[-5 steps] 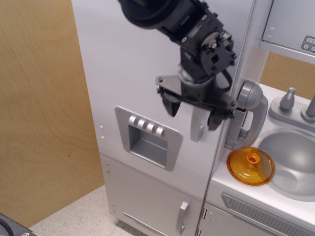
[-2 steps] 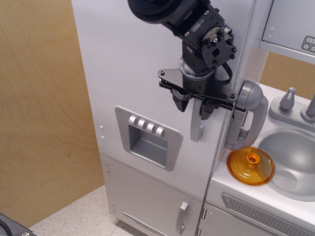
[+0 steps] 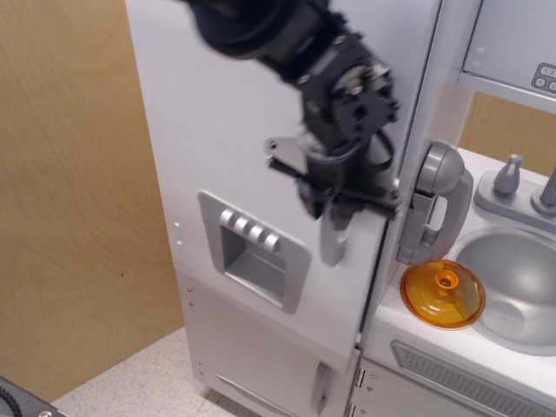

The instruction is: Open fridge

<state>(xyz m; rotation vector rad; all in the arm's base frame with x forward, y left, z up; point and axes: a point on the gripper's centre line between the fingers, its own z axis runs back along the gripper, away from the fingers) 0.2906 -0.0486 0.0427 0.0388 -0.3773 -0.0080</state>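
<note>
A wood panel wall [image 3: 61, 191] fills the left side of the frame, with a strip of speckled floor [image 3: 130, 387] at the bottom left. Next to it stands the fridge [image 3: 217, 113], tall and white, taking up the middle of the frame from top to bottom. Its big door carries a grey recessed dispenser panel [image 3: 252, 252] with four small buttons along its top edge, and below that sits a smaller white door [image 3: 261, 365] with a short grey handle.

Above and right of the dispenser, the black arm reaches in from the upper middle, somewhat blurred. Its hand [image 3: 334, 207] is clamped narrow around the long grey door handle [image 3: 334, 239], whose lower end sticks out beneath the fingers. The big door's right edge stands a little away from the cabinet, with a dark gap down that side.

Just right of the door hangs a grey toy phone [image 3: 439, 204]. Lower right, an orange lid [image 3: 442, 294] lies on the white surface [image 3: 408, 330] beside the grey sink [image 3: 512, 278], with taps [image 3: 521, 182] behind it.
</note>
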